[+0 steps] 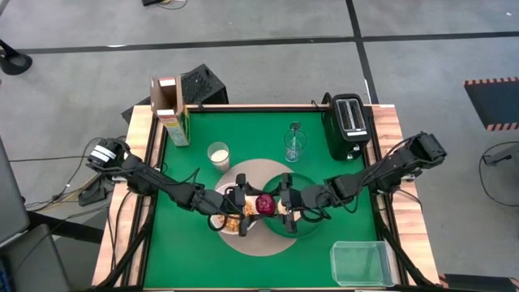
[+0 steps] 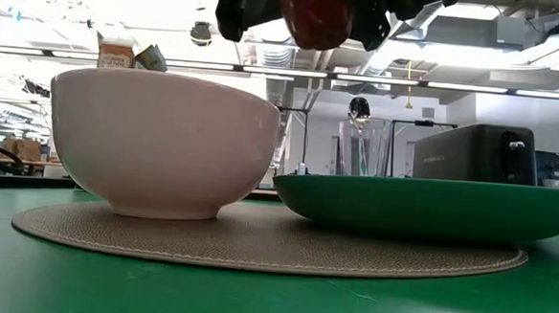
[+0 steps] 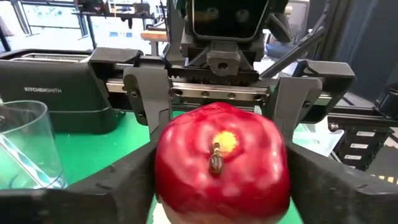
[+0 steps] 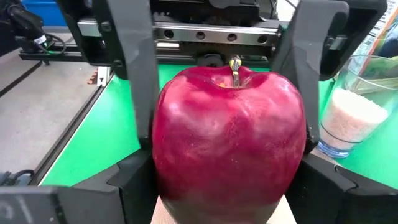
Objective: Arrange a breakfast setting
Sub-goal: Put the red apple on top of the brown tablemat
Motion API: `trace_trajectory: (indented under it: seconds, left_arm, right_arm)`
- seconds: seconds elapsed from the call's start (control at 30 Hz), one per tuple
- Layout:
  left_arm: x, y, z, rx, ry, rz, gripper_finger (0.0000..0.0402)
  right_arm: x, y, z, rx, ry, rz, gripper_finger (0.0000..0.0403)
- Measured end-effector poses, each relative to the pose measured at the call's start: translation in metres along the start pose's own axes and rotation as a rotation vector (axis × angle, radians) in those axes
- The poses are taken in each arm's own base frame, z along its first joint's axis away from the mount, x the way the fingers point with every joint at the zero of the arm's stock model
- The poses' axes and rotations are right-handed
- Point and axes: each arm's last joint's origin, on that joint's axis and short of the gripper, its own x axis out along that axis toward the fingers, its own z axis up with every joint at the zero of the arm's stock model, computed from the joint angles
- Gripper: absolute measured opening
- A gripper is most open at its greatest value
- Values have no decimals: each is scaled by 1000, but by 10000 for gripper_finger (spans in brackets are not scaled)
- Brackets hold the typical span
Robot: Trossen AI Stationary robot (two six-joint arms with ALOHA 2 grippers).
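Note:
A red apple [image 1: 265, 204] hangs between my two grippers, above the round tan mat [image 1: 261, 242]. It is over the gap between the white bowl [image 2: 160, 141] and the dark-green plate [image 2: 430, 205], which both rest on the mat. My left gripper [image 1: 246, 203] reaches it from the table's left and my right gripper [image 1: 280, 203] from the right; both are shut on it. The clear glass [image 1: 295, 146] stands behind the mat with the spoon's handle [image 1: 293, 128] sticking out. The small cup [image 1: 217, 155] stands to the far left of the mat. I see a piece of bread on the green plate, partly hidden under my right gripper. My left gripper pinches the apple between its two fingers [image 3: 124, 186], by the near and far sides [image 3: 166, 180] of the half toward the table's left. The fingers come level from the left. The apple is lifted clear, with its stem [image 3: 216, 158] toward this gripper. My right gripper pinches the apple between its two fingers [image 4: 127, 186], by the near and far sides [image 4: 163, 177] of the half toward the table's right. The fingers come level from the right, facing the left gripper's fingers [image 4: 138, 81]. The apple hangs clear of bowl and plate.
A black toaster [image 1: 349, 126] stands at the far right and an open cereal box [image 1: 172, 109] at the far left. A clear plastic tub [image 1: 361, 262] sits at the near right corner. Bare green table shows at the near left.

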Motion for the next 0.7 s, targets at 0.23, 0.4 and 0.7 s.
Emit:
trace_trajectory:
  seconds: [0.23,0.4,0.7]
  left_arm:
    - [0,0,0,3,3,1,248]
    - [0,0,0,-2,2,0,250]
    - [0,0,0,1,3,1,258]
  right_arm:
    - [0,0,0,0,0,0,306]
    - [0,0,1,17,-5,1,312]
    - [0,1,1,24,-8,2,362]
